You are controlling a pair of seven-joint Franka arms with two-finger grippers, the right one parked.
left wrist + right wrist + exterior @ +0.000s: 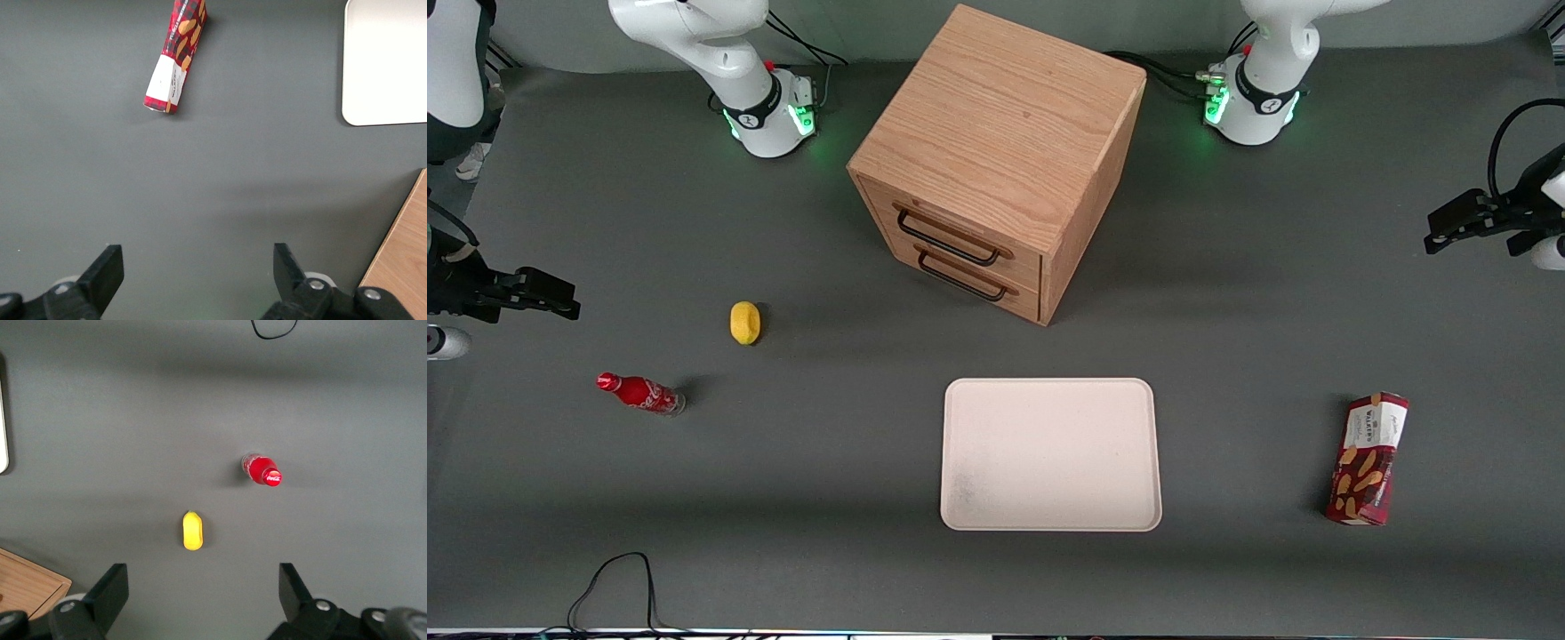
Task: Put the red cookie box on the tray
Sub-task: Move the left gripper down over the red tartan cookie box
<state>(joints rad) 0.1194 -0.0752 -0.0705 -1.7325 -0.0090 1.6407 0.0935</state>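
Tray (pixel 1049 391), box (pixel 1368 460); claw (pixel 193 267) agape, half-cropped

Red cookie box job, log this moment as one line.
phase: pre-approach | gripper: open, above bare table | red cookie box: on table, untouched, beside tray toward working arm's end | tray: nothing on it

A robot lab: 2 arm bases (pixel 769 111) with green lights, bolted to a grey-matted table (pixel 1227 311), cables trailing.

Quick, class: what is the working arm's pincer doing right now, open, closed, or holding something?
Left pincer: open, holding nothing, above bare table, farther from the front camera than the red cookie box.
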